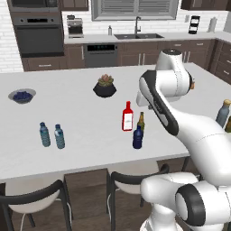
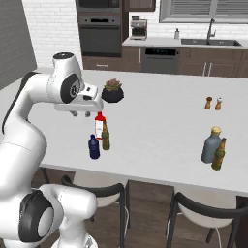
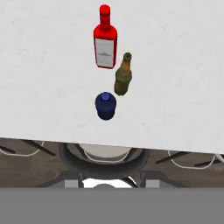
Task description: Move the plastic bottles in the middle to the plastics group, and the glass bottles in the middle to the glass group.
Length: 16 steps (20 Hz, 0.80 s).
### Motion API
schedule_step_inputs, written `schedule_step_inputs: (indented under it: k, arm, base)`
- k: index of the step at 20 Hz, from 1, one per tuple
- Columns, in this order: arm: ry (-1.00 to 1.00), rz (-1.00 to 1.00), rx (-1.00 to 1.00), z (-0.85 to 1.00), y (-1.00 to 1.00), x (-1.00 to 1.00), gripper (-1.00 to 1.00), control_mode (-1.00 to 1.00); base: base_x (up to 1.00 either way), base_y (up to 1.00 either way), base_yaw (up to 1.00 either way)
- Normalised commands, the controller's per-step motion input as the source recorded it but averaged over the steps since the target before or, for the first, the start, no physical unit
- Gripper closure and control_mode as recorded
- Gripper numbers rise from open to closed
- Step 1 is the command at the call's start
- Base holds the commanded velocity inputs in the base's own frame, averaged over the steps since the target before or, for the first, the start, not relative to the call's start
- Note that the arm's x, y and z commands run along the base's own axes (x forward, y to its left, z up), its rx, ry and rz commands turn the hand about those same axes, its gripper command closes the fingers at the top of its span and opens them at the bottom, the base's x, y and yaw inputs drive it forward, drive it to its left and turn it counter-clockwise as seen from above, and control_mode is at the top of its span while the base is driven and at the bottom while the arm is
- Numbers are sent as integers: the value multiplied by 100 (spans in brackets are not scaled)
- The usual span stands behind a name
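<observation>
My hand (image 2: 76,114) hangs above the three middle bottles, touching none; whether its fingers are apart or closed I cannot tell. On the white tabletop (image 1: 81,122) the navy bottle (image 1: 137,137) stands nearest the front edge, the brown bottle (image 1: 141,122) just behind it, the red bottle (image 1: 127,116) beside that. The pale blue water bottles (image 1: 52,135) stand well to the left; the grey-blue bottle (image 2: 211,145) and olive bottle (image 2: 219,154) well to the right.
</observation>
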Motion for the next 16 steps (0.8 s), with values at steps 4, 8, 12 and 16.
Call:
schedule_step_inputs:
  k: [4, 8, 12, 16]
  arm:
    - [-1, 0, 0, -23, 0, -2, -100, -100]
    - [-10, 0, -6, -54, 7, 17, -100, -100]
    - [-12, 1, 0, -96, 0, 16, -100, -100]
    - [-17, 1, 0, -85, 4, 28, -100, -100]
  base:
    - [0, 0, 0]
    - [0, 0, 0]
    - [0, 0, 0]
    - [0, 0, 0]
